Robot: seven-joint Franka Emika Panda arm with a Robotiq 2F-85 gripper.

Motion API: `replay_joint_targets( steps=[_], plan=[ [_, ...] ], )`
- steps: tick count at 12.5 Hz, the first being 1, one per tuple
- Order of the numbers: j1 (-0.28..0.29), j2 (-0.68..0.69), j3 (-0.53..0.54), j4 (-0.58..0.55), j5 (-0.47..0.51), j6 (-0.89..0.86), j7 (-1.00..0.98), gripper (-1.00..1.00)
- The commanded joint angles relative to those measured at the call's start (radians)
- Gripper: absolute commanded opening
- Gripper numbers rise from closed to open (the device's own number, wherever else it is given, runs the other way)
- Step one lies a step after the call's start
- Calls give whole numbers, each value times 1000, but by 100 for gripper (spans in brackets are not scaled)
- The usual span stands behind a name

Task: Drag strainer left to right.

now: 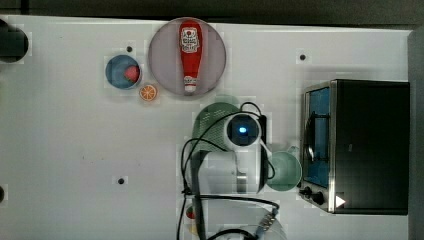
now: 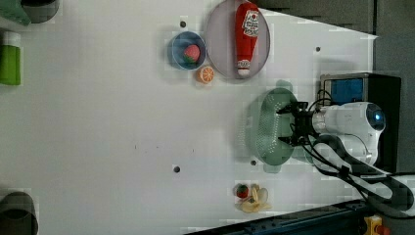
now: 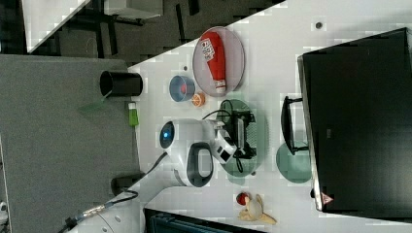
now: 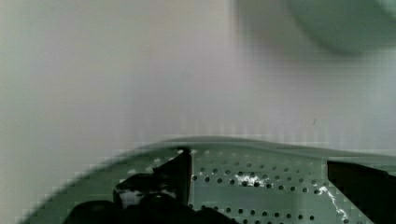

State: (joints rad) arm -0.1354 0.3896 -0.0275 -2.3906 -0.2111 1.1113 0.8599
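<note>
Pale mint-green oval plastic strainer (image 2: 266,128) with a perforated base, resting on white table (image 2: 98,122) between grey-lilac round plate (image 2: 215,44) and round mint-green cup (image 1: 284,171). Black two-finger gripper (image 2: 288,125) poised over its bowl, jaws spread wide, holding nothing. Probably light, stiff, easy to slide; best hooked by the rim wall.

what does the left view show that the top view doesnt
Left view alone: a green bottle at the left view's left edge, and the open pincer over the strainer, both fingers plainly visible.

Top view alone: the mint cup beside the toaster oven, whose front is largely in sight.

Both: the ketchup bottle lying on the grey-lilac plate, the blue bowl holding a strawberry, and the orange slice.
</note>
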Motion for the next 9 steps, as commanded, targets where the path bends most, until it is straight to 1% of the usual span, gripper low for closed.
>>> replay_joint_targets(
  steps=[1,3,5,7,9],
  plan=[
    [-8,-18,13,12,9,-6,-58,100],
    [-8,-64,44,13,9,-11,-94,100],
    [-8,-173,84,9,12,-80,-232,100],
    [-7,-311,116,31,18,-218,-328,100],
    [-7,-448,134,73,59,-384,-411,100]
  ],
)
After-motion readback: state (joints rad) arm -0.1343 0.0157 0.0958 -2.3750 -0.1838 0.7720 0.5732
